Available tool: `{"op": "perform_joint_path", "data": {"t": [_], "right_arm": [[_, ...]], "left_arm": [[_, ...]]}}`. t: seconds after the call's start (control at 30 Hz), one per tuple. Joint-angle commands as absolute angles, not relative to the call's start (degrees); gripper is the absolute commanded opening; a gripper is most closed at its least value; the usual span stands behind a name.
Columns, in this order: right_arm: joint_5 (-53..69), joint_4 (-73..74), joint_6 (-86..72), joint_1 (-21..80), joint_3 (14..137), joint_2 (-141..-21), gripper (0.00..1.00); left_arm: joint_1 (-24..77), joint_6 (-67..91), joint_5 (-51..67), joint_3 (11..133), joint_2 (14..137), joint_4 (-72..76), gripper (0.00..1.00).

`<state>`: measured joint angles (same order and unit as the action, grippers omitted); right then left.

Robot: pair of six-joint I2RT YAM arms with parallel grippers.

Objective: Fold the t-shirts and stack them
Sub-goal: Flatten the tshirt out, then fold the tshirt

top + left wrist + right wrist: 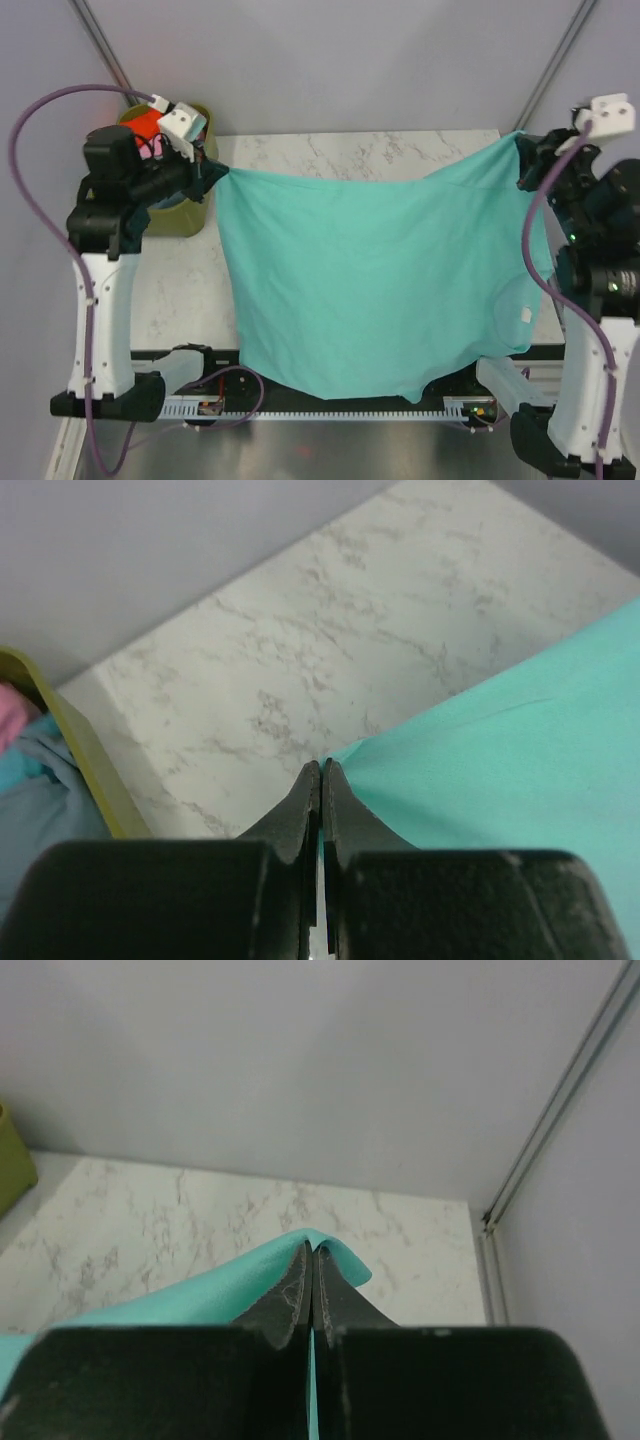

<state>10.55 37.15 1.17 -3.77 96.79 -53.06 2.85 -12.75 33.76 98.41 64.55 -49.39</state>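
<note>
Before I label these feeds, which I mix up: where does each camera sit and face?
Top: above and behind the bases, looking down on the table; left gripper and right gripper stretch the shirt.
Left wrist: looks along its shut fingers to a shirt corner and tub.
Right wrist: along its shut fingers to the other corner, wall.
Shared: shirt, table.

You'll see your right gripper with its two dark fingers pressed together on a fold of the teal-green t-shirt. The cloth curls just past the tips and runs off to the lower left. Beyond it lies the white marble table. A corner of the olive-green tub shows at the left edge, and a grey wall stands behind.
</note>
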Motion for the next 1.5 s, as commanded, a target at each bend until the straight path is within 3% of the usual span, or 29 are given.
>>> {"op": "perform_joint_path", "data": {"t": [0.0, 0.17, 0.3, 0.63, 0.83, 1.07, 1.47], "right_arm": [[14.7, 29.4, 0.2, -4.0, 89.8, -58.7, 0.00], [18.3, 22.4, 0.2, -4.0, 84.1, -73.8, 0.00], [19.1, 19.3, 2.8, -4.0, 85.2, -89.0, 0.00], [13.4, 16.7, 5.0, -4.0, 114.6, -130.5, 0.00], [11.3, 18.9, 2.8, -4.0, 135.3, -146.6, 0.00], [8.8, 15.0, 1.2, -3.2, 143.3, -152.0, 0.00], [11.0, 16.3, 3.2, -3.4, 134.1, -142.6, 0.00]], "left_arm": [[2.5, -18.7, 32.3, 90.1, 68.7, -46.6, 0.02], [2.5, -19.4, 31.9, 87.0, 82.9, -41.9, 0.02], [2.5, -18.3, 33.3, 92.5, 97.4, -40.2, 0.02], [2.5, -18.6, 28.4, 123.1, 131.9, -42.1, 0.02], [2.5, -18.3, 23.4, 132.6, 139.2, -40.6, 0.02], [2.6, -17.9, 18.5, 136.8, 142.7, -35.5, 0.02], [3.6, -17.9, 21.8, 137.8, 137.9, -36.5, 0.02]]}}
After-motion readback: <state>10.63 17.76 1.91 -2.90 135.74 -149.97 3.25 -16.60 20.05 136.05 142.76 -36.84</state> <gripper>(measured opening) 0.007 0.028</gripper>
